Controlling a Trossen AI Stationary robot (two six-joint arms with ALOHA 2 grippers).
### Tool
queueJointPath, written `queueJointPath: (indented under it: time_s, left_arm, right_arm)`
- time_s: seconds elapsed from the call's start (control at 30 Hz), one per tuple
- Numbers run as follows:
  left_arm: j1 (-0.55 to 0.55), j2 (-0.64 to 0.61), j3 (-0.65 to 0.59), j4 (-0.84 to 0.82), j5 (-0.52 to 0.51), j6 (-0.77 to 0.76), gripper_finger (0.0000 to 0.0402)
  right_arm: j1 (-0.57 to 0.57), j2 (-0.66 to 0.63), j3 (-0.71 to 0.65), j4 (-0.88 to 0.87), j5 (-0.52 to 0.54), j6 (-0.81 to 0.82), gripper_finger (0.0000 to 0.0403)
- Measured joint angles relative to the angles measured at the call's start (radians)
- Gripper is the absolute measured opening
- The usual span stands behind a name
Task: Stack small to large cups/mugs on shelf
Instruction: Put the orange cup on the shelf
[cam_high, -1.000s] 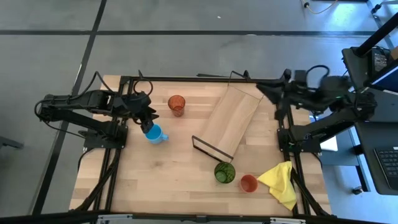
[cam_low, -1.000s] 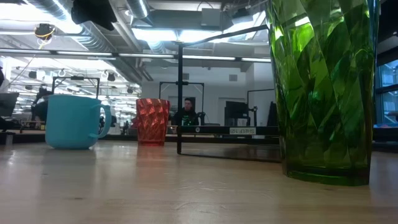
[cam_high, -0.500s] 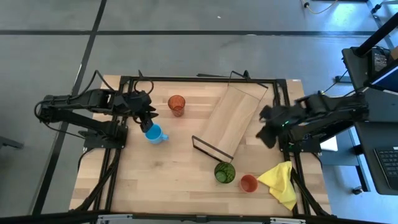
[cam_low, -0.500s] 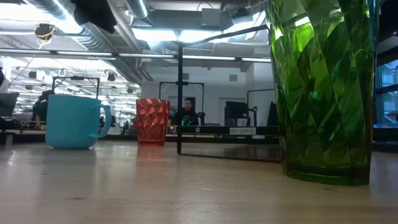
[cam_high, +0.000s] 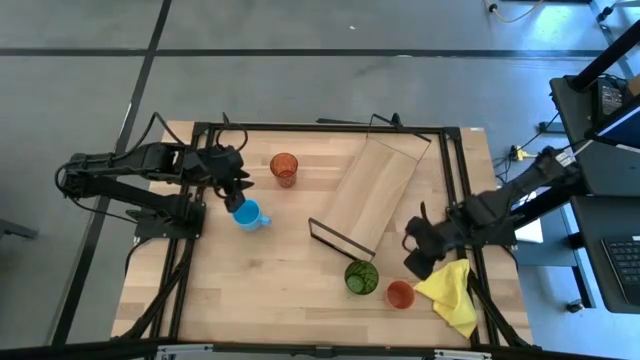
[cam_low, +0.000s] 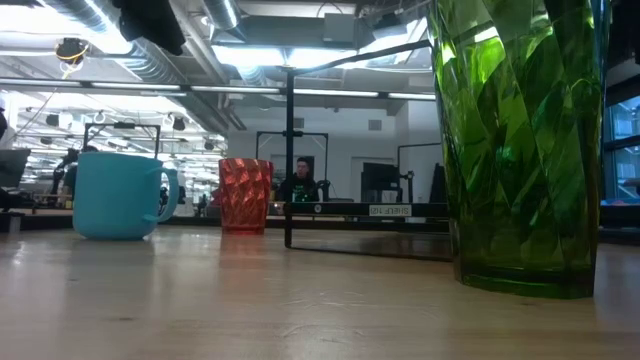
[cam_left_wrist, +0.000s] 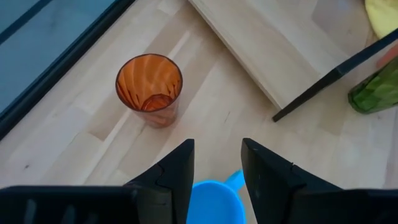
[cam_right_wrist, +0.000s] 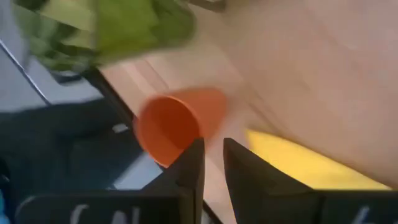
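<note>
The right gripper (cam_high: 418, 252) is seen above the tabletop (cam_high: 250, 290) just beside the small red-orange cup (cam_high: 400, 294), its fingers (cam_right_wrist: 186, 171) set with only a narrow gap and nothing between them — probably near-closed, though the wrist view is blurred. The yellow cloth (cam_high: 452, 295) lies next to that cup, and the green tumbler (cam_high: 361, 277) stands on its other side. The left gripper (cam_high: 236, 193) is held over the light-blue mug (cam_high: 248, 214), jaws parted with the fingers well above the mug's rim. The orange-red tumbler (cam_high: 284, 167) stands apart, nearer the far edge. The shelf (cam_high: 368, 195) lies diagonally on the light-wood tabletop, its black wire frame at each end. Grey floor with dark lines surrounds the tabletop; in the low view an office hall with ceiling ducts and a seated person (cam_low: 300, 180) is seen. A white label on the frame behind cannot be read.
</note>
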Motion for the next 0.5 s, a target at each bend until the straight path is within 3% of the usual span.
queueJointPath:
  time_s: [0.1, 0.3, 0.5]
  left_arm:
    - [0.000, 0.000, 0.000, -0.010, 0.000, 0.031, 0.0128]
    - [0.018, 0.000, 0.000, -0.012, 0.000, 0.085, 0.0128]
    - [0.051, 0.000, 0.000, -0.012, 0.003, 0.139, 0.0128]
  right_arm:
    - [0.070, 0.031, -0.001, 0.048, 0.064, 0.099, 0.0062]
    - [0.174, 0.137, -0.002, 0.086, 0.075, 0.235, 0.0062]
    - [0.193, 0.238, -0.002, 0.124, 0.083, 0.282, 0.0062]
